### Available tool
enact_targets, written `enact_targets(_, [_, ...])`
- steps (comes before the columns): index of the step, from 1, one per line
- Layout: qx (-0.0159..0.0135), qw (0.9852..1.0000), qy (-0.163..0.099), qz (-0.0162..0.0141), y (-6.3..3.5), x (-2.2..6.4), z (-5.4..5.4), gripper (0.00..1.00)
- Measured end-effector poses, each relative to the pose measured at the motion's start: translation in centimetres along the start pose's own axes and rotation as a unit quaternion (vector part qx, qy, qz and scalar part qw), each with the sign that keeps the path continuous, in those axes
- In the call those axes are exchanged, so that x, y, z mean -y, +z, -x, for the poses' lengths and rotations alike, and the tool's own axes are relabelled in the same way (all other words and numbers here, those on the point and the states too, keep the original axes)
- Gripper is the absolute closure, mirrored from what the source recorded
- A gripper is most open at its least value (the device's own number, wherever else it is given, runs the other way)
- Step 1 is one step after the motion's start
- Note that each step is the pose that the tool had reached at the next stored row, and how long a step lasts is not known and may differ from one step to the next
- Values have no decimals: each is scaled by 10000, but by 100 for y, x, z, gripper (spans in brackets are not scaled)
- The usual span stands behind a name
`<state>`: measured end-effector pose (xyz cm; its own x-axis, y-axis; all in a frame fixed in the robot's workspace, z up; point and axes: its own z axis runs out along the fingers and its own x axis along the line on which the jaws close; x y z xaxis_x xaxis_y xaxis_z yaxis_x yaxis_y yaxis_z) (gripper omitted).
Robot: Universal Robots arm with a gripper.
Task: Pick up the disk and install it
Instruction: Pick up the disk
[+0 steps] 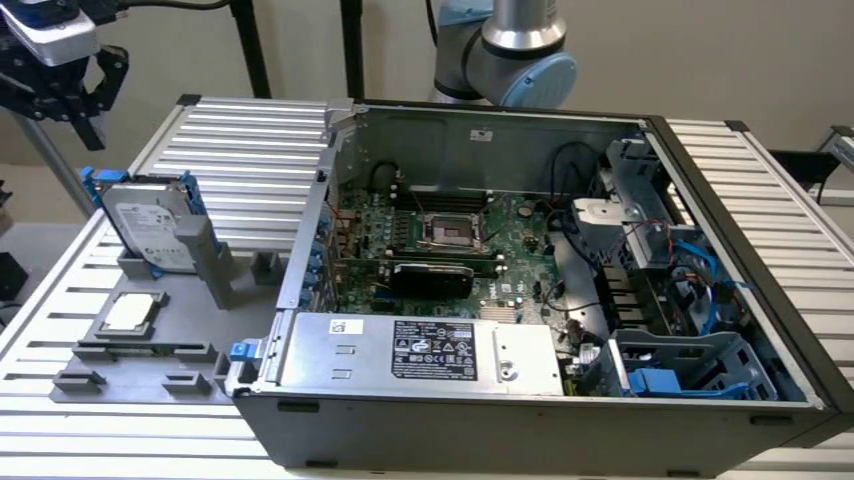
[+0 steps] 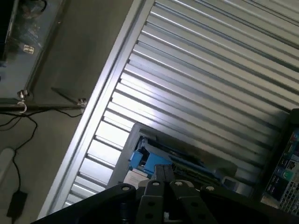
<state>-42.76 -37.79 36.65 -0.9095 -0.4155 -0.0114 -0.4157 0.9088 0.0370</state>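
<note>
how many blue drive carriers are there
2: silver-grey hard drive in blue plastic rails, upright at the exterior view's left; second blue plastic carrier inside the grey computer case. Others may be hidden.

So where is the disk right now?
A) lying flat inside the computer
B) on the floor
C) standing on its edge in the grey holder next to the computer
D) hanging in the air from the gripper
C: the disk stands on its edge in the grey holder, at the exterior view's left of the open computer, and the gripper is above it, not touching it.
</note>
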Motion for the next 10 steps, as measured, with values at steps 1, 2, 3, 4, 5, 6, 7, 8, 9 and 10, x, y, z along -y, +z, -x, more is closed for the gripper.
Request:
enact_targets(1, [-3,10000,-89,1,3,0,0,89])
enact_targets(2, [-7,9998,-180,2,6,0,0,89])
enact_targets(3, [-9,9996,-278,3,10,0,0,89])
enact_targets(4, [-13,9993,-367,4,12,0,0,89])
enact_targets(5, [-17,9990,-457,5,15,1,0,89])
enact_targets(6, [-20,9985,-547,6,18,1,0,89])
enact_targets(7, [-24,9980,-639,7,21,1,0,89])
enact_targets(8, [-27,9974,-726,8,24,1,0,89])
enact_targets(9, [-31,9966,-821,9,27,1,0,89])
enact_targets(10, [-33,9958,-911,10,30,1,0,89])
